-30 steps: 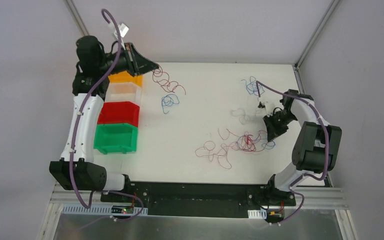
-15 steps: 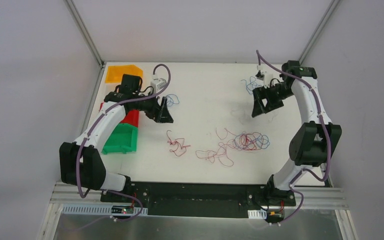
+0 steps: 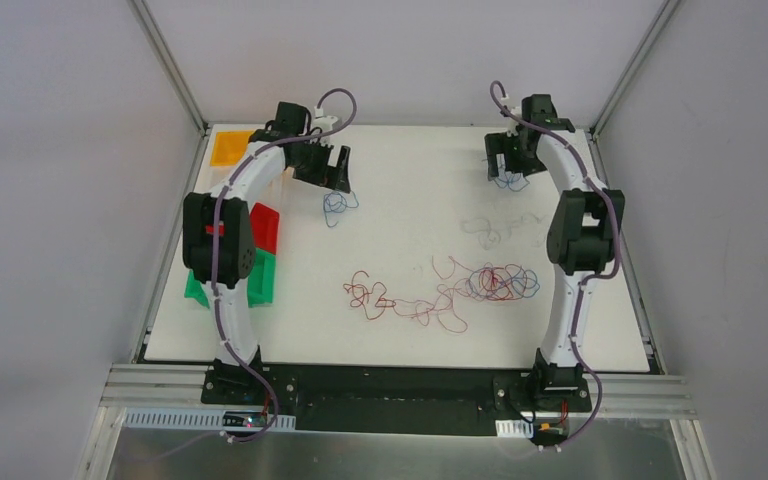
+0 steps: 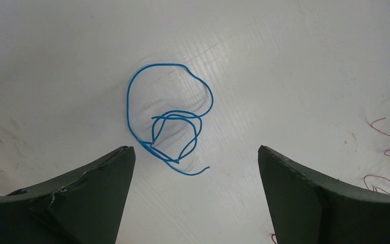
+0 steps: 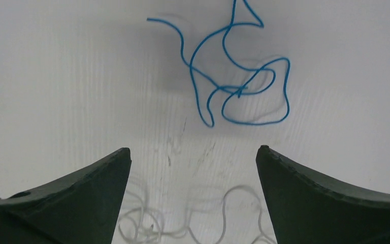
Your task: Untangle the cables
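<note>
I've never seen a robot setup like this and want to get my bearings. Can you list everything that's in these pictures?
Table: one, white, under everything.
Orange bin, red bin, green bin: one each, along the table's left edge, partly hidden by the left arm.
Blue cable loop: one, far left, below the left gripper.
Second blue cable: one, far right, below the right gripper.
Pale cable: one, whitish, right of centre.
Tangle: one, red, blue and purple, centre-right.
Red strands: a few, trailing left of the tangle.
Left arm, right arm: white, black joints.
Left gripper, right gripper: dark, both open.
</note>
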{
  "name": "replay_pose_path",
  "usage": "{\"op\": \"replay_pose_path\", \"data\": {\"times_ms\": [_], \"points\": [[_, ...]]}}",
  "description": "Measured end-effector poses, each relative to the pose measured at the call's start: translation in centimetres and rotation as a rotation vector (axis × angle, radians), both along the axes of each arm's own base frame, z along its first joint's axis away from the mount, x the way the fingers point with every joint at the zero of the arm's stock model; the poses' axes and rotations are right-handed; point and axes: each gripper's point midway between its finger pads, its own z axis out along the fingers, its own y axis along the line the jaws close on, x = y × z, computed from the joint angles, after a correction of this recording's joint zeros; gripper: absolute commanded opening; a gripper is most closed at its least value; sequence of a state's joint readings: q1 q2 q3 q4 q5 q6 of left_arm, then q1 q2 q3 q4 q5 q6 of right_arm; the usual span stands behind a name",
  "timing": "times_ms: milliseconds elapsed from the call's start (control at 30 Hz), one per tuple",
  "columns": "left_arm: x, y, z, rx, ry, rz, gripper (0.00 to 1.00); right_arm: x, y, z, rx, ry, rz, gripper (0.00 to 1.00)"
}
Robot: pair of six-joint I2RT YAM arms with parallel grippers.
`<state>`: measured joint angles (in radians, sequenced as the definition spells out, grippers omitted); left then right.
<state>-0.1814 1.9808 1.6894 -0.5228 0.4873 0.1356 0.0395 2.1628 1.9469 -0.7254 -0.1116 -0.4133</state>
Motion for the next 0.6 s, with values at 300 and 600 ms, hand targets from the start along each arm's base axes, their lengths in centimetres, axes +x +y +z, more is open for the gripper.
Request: {"op": "replay_pose_path", "data": {"times_ms": [300, 600], "points": [[0.2, 0.7, -6.8, 0.061, 0.158, 0.063, 0.71, 5.5, -0.9, -4.7, -0.105, -0.061, -0.053, 0.93], [-1.1, 1.1, -7.2, 0.081, 0.218, 0.076, 0.0, 6.2, -1.4, -7.0, -0.134, -0.06, -0.03, 0.39]]}}
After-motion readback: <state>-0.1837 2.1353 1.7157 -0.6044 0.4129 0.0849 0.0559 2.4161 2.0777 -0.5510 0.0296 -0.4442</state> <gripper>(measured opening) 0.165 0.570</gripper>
